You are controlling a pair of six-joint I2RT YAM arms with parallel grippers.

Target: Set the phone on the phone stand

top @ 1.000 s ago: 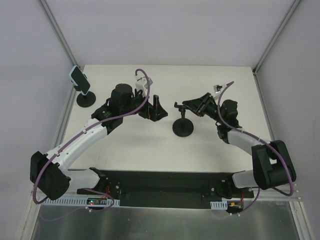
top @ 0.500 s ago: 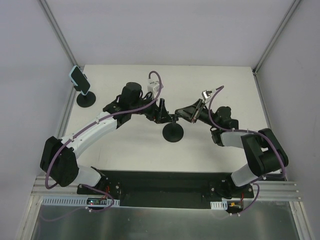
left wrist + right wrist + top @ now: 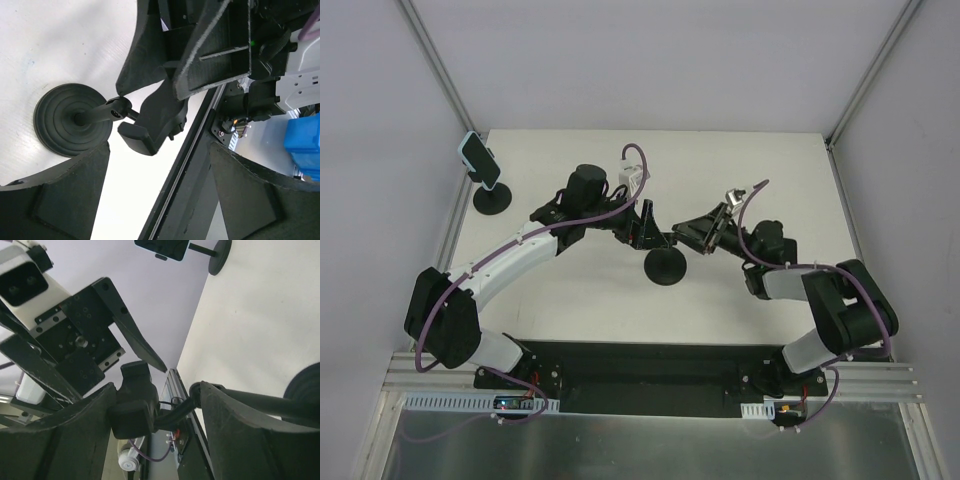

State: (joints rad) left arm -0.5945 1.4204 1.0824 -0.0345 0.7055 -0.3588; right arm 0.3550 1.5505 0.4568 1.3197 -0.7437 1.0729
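The phone, in a teal case, rests on a black stand at the table's far left; it also shows in the right wrist view. A second, empty black phone stand is at the table's centre. Its round base is on the table and its cradle is raised. My right gripper is open at that cradle. My left gripper is open and empty, just left of the cradle and facing the right gripper.
The table's black front rail runs on the near side of my left gripper. A blue bin sits beyond the rail. White enclosure walls stand left, right and behind.
Over the last second both grippers came together at the table's centre. The empty stand shifted left and nearer in my right gripper. Little moved in the last half second.
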